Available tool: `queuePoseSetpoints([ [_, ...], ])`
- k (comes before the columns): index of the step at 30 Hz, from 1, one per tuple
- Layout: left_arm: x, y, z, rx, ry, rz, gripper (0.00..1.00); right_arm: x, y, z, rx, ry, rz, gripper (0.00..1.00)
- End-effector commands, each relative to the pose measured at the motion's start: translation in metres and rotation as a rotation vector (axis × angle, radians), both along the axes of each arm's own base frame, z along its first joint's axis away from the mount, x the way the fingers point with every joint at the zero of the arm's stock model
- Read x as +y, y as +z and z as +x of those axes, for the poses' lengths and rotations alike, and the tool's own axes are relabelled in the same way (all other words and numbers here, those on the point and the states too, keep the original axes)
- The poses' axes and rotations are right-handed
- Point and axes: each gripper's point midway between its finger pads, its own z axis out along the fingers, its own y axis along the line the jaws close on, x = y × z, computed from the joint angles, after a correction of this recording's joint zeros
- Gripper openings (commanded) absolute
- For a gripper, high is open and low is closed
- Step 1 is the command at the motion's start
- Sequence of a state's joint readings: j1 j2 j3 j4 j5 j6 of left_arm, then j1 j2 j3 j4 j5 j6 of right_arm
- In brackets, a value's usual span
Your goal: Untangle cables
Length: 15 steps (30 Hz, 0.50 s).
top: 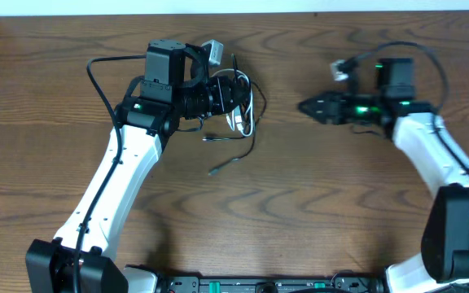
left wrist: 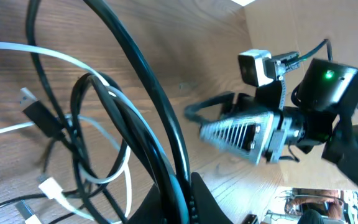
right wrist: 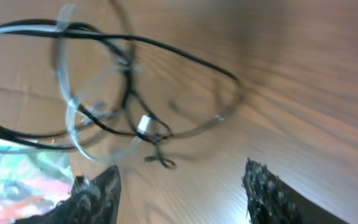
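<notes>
**Desk:** Where is the tangle?

**Photographer:** At the tip of the left gripper (top: 236,94), held in the air above the far half of the wood-grain table (top: 300,203). Its jaws are clamped tight on the black cable (left wrist: 157,96). The white cable (left wrist: 55,55) loops through the same knot just beside them.

**Desk:** And the other arm?

**Photographer:** The right gripper (top: 306,107) points at the knot from the robot's right, jaws parted, nothing between them. A strip of bare table separates its tips from the nearest loop, so it is near but not touching.

**Desk:** How do the loops lie?

**Photographer:** Mostly far-to-near, across the line of the right gripper, with a loose black tail trailing toward the robot. The right arm is the free one and looks best placed to pick a strand by reaching to its left.

**Desk:** Materials?

**Photographer:** Thin, round, limp cords in smooth sheathing, the black one glossy, ending in small flat plugs (left wrist: 50,186). The right gripper's fingers (left wrist: 241,134) are ribbed and wedge-shaped, which should give fair purchase on slick cord.
</notes>
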<state>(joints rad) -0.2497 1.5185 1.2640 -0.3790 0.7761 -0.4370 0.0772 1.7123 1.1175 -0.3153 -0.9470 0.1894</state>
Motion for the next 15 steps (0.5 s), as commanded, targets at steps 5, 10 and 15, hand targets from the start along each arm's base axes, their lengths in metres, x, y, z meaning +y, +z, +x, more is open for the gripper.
queuePoseSetpoints([
  [5,0.000,0.013,-0.001,-0.046,-0.009,-0.004,0.08,0.067,0.012,-0.004,0.048,0.009,0.059,0.58],
  [10,0.001,0.012,-0.002,-0.036,-0.009,-0.001,0.07,0.087,0.007,0.004,0.049,-0.092,0.005,0.57],
  [15,0.001,0.011,-0.003,-0.031,-0.009,0.000,0.07,0.104,0.011,0.006,0.011,-0.119,-0.002,0.57],
])
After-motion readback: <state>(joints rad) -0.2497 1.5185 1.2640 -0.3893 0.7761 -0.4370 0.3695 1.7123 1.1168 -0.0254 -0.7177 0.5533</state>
